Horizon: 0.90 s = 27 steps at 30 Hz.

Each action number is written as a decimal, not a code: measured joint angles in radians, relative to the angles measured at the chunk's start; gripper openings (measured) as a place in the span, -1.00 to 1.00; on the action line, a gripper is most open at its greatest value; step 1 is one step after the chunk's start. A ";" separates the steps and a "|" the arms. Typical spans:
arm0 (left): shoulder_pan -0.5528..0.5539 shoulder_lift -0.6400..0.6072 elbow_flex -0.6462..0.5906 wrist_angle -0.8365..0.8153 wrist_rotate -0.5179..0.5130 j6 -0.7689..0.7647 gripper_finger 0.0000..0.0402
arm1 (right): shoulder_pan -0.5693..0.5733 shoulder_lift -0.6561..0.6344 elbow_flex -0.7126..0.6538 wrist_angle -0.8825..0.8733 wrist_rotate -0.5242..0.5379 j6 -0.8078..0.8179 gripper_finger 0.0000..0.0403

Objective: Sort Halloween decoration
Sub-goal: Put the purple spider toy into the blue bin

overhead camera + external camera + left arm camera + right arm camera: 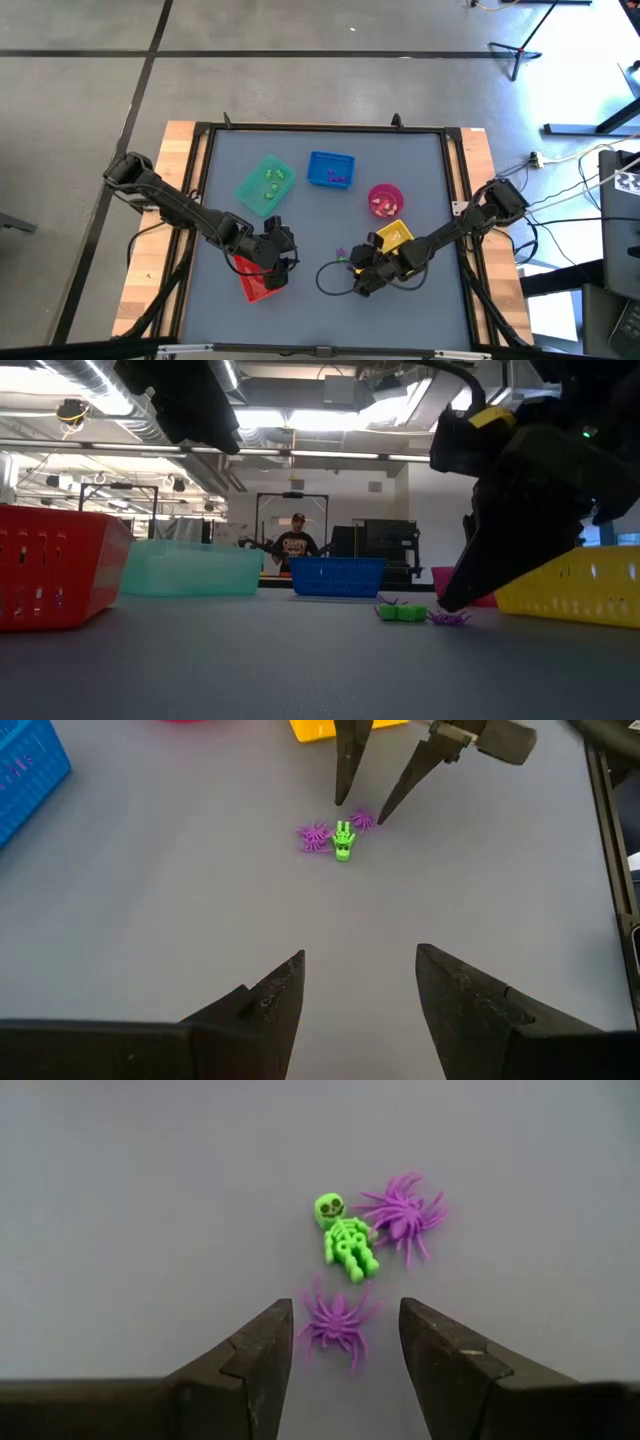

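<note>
Though four trays and a pink bowl (386, 199) ring the table (300, 300), the coming move turns on three loose trinkets near its front centre. Red tray (257, 281) sits under the left arm, yellow tray (393, 236) beside the right arm; teal tray (264, 184) and blue tray (330, 169) lie farther back, each with sorted pieces in it.

Right gripper (338, 1342) is much the nearer: low over the table, jaws spread, holding nothing. One purple spider (337, 1321) lies directly between its fingertips, apparently not yet touched. Green skeleton (345, 1240) lies just beyond that spider, head pointing away, long axis roughly in line with the gripper's reach. Second purple spider (402, 1214) sits just beside the skeleton, touching or nearly so.

Left gripper (360, 980) hovers by the red tray, jaws spread, empty, well apart from the cluster.

Judgement: the near spider is the likely pick; closing should catch it alone, though the skeleton's feet are close enough to be nudged.
</note>
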<state>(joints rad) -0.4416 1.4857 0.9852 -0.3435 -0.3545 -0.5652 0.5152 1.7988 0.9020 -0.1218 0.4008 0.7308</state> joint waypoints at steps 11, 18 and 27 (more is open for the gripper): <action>0.000 0.000 0.000 0.000 0.000 0.000 -0.13 | 0.000 0.003 0.000 -0.011 -0.008 0.000 -0.09; 0.000 0.000 0.000 0.000 -0.001 0.000 -0.13 | -0.001 0.003 0.000 -0.032 -0.019 -0.002 -0.09; 0.000 0.000 0.000 0.000 -0.001 0.000 -0.13 | -0.001 -0.048 0.000 -0.145 -0.027 -0.003 -0.09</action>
<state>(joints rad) -0.4416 1.4857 0.9852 -0.3431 -0.3553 -0.5655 0.5144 1.7509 0.9020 -0.2670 0.3736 0.7280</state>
